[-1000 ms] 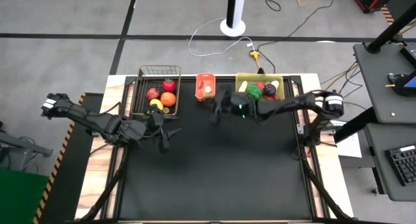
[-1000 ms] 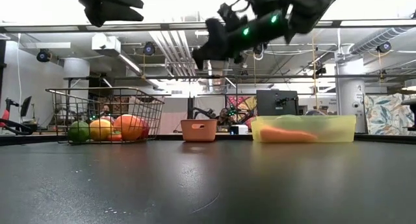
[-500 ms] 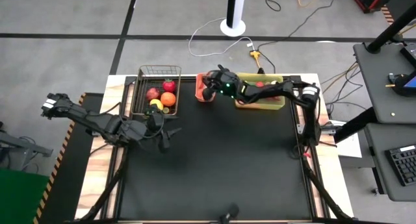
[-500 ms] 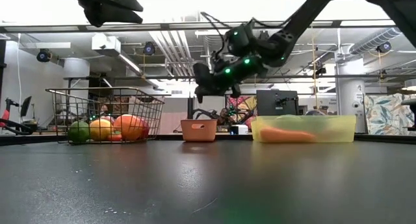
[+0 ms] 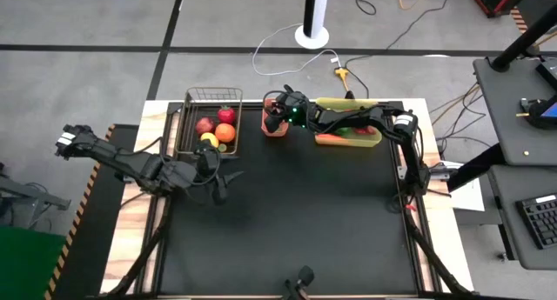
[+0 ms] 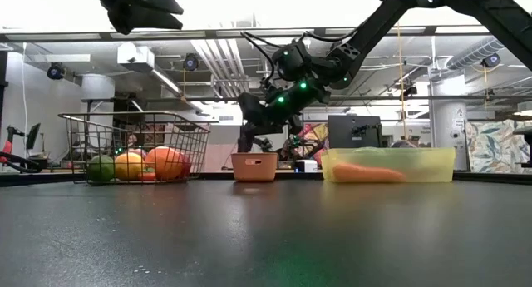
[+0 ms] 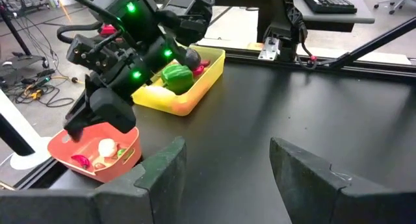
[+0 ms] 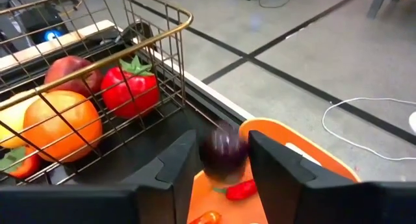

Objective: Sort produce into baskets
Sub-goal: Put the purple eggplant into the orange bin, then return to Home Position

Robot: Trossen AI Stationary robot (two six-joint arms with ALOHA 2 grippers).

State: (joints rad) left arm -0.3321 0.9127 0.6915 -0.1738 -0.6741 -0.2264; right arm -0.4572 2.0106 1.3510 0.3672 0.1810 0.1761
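My right gripper point(image 5: 277, 116) hangs just over the small orange basket point(image 5: 277, 126) at the table's far edge. A dark purple piece of produce point(image 8: 224, 149) shows blurred between its parted fingertips, above the basket's rim point(image 8: 292, 136). A red chilli point(image 8: 240, 188) lies inside the basket. The wire basket point(image 5: 187, 117) holds apples, an orange and other produce. A green pepper point(image 7: 175, 76) and a carrot point(image 6: 366, 172) lie in the yellow-green bin point(image 5: 348, 139). My left gripper point(image 7: 224, 165) waits open and bare above the table's left part, in front of the wire basket.
The three baskets stand in a row along the far edge, and the right arm point(image 5: 365, 122) reaches over the yellow-green bin. The black mat point(image 5: 287, 222) spreads toward the near edge. Cables lie on the floor beyond the table.
My right gripper has swung from in front of the baskets toward the table's far edge and left, sinking and rolling a little. It now stands over the orange basket.
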